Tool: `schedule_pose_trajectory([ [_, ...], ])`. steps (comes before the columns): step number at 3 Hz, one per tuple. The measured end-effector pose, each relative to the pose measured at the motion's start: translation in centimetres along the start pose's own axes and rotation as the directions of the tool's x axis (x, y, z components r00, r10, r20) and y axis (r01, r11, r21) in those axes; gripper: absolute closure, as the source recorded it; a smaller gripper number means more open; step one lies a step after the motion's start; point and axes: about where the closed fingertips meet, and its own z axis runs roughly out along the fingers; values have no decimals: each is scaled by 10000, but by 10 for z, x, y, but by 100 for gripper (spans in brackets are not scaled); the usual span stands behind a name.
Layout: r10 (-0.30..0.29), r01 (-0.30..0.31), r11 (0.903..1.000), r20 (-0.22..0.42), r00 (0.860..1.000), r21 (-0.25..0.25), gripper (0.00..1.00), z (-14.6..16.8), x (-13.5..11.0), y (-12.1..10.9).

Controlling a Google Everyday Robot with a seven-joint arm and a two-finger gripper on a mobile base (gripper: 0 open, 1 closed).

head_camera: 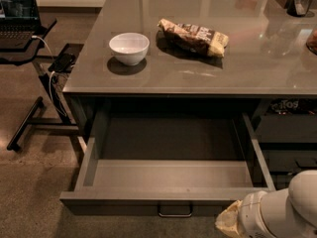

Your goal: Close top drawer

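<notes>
The top drawer is pulled wide out from under the grey table and its inside is empty. A small metal bar handle sits centred on its front. My gripper is at the bottom right, a white arm with a tan tip just in front of the drawer's front panel, to the right of the handle. The lower part of the gripper is cut off by the frame's lower edge.
A white bowl and a brown snack bag lie on the table top. A side cabinet with narrower dark drawers stands at the right. A laptop stand with cables stands on the floor at the left.
</notes>
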Motion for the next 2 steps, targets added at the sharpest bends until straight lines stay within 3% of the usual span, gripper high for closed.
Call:
schedule_pose_trajectory([
  [2, 6, -7, 9999, 37, 10000, 102, 59, 2, 0, -3],
])
